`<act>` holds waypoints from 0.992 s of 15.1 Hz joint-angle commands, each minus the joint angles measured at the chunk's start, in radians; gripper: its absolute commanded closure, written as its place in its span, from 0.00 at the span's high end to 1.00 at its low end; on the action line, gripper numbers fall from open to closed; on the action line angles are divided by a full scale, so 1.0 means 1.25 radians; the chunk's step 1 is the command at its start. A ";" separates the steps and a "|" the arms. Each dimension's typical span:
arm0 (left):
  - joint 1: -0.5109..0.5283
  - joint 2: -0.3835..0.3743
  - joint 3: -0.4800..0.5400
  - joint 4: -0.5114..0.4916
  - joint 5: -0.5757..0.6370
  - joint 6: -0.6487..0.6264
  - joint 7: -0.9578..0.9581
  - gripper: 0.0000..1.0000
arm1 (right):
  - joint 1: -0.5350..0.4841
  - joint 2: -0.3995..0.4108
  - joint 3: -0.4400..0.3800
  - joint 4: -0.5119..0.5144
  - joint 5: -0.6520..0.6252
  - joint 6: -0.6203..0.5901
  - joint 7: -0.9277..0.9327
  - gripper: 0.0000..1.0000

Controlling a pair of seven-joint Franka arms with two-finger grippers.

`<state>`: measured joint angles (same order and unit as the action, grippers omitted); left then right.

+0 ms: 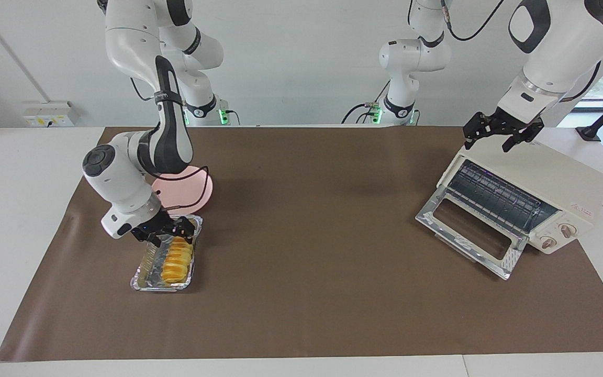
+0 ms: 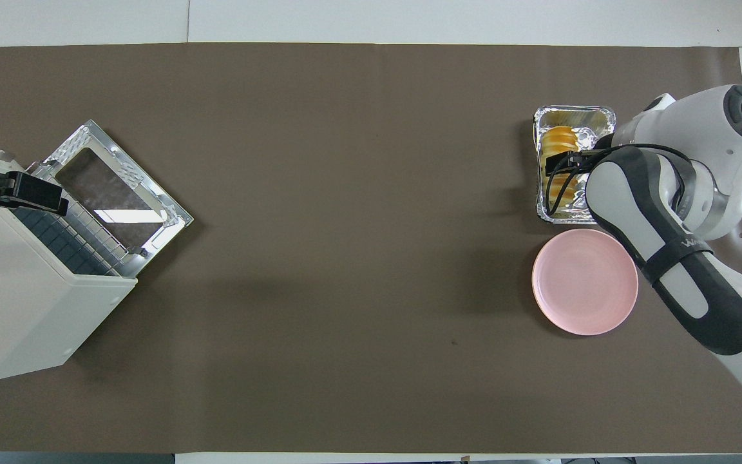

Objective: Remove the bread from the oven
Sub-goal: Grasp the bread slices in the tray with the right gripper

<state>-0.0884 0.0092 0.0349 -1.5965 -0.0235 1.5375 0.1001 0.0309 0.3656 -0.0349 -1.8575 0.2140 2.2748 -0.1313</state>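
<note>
Since the bread (image 1: 177,256) looks light, soft and ridged, it should crush easily, so I'd pinch it gently across its middle; it lies in the foil tray (image 1: 144,272) just beside the pink plate (image 1: 197,196), well apart from the open oven (image 1: 553,183). Right claw (image 1: 168,233) hangs released over the loaf's middle; left claw (image 1: 500,137) waits spread above the oven top. Bench (image 1: 306,235) has a flat brown mat, with plenty of room mid-bench.
</note>
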 commanded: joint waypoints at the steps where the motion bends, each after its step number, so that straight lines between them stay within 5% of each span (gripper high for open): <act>1: 0.003 -0.018 -0.003 -0.019 0.011 0.013 -0.009 1.00 | -0.012 -0.022 0.007 -0.053 0.004 0.039 -0.009 1.00; 4: 0.003 -0.018 -0.003 -0.019 0.011 0.014 -0.009 1.00 | -0.014 -0.029 0.008 -0.076 0.005 0.052 -0.009 0.98; 6: 0.003 -0.018 -0.003 -0.019 0.011 0.013 -0.009 1.00 | -0.014 -0.031 0.007 -0.076 0.006 0.052 -0.008 0.78; 11: 0.003 -0.018 -0.003 -0.019 0.011 0.014 -0.009 1.00 | -0.012 -0.031 0.007 -0.075 0.006 0.048 -0.009 0.00; 15: 0.003 -0.018 -0.003 -0.019 0.011 0.013 -0.009 1.00 | -0.010 -0.035 0.006 -0.053 0.004 0.031 -0.012 0.00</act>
<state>-0.0884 0.0092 0.0349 -1.5965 -0.0235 1.5376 0.1001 0.0280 0.3485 -0.0354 -1.9177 0.2140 2.3217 -0.1314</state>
